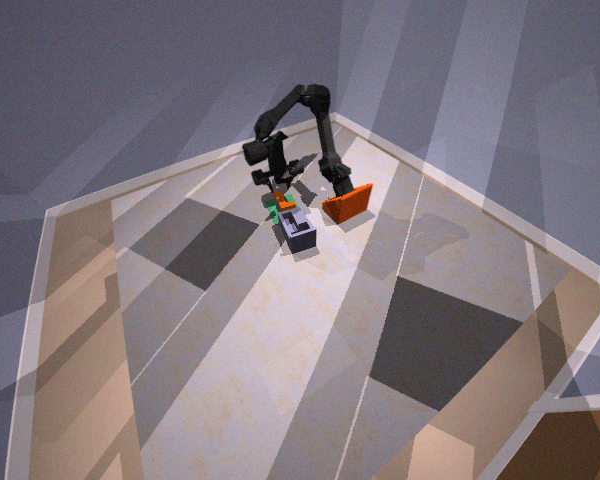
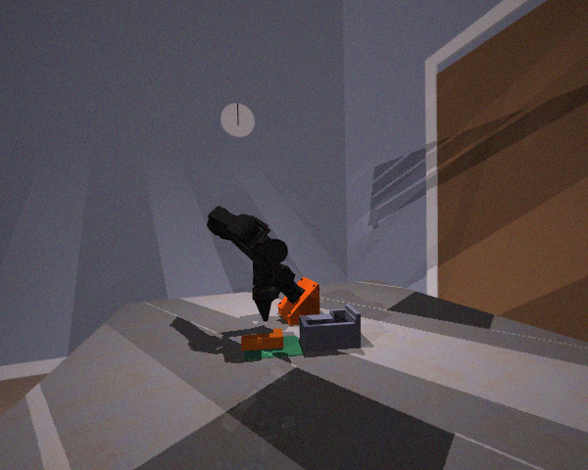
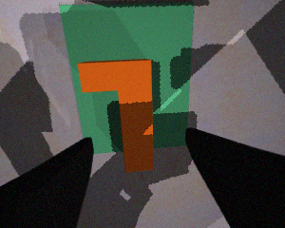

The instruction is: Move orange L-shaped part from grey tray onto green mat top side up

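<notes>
The orange L-shaped part point(image 1: 286, 205) point(image 2: 264, 341) point(image 3: 135, 81) lies flat on the green mat point(image 1: 273, 210) point(image 2: 291, 346) point(image 3: 173, 28). In the wrist view its L-shaped end is over the mat, and the tip of its straight end reaches a little past the mat's near edge. My gripper point(image 1: 280, 187) point(image 2: 265, 319) point(image 3: 140, 139) is open and empty above the straight end. In the wrist view its fingers stand apart on either side of the part, touching nothing. The grey tray point(image 1: 304, 241) point(image 2: 329, 338) stands beside the mat with its pocket empty.
An orange wedge-shaped block point(image 1: 354, 204) point(image 2: 311, 302) stands at the arm's base, close to the tray. The tray's raised walls adjoin one side of the mat. Dark shadows cross the mat and the table.
</notes>
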`<state>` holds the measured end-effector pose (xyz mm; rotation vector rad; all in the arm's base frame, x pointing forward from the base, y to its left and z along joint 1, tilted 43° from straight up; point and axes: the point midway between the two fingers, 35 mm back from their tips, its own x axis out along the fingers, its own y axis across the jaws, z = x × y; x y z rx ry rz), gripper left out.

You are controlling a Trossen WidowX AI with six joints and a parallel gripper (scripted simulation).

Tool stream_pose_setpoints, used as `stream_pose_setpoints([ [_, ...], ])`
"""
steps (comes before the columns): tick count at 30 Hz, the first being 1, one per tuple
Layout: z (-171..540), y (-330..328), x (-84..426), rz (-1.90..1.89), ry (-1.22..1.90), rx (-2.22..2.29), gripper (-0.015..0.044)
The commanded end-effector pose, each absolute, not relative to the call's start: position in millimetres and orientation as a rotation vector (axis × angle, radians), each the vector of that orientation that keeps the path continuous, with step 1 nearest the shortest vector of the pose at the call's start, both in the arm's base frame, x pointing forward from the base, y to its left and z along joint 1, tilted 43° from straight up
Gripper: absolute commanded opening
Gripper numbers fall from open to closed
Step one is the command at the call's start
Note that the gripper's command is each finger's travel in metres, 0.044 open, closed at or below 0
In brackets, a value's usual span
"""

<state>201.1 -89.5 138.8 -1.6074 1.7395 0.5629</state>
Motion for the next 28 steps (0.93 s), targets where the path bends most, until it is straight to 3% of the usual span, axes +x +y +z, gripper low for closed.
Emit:
stream_pose_setpoints([
  [1,160,-69,205,0.565,1.697,-1.622,0.0394],
  [6,196,-37,199,0.574,1.656,-1.647,0.04],
  [28,193,-40,201,0.573,1.654,-1.656,0.04],
])
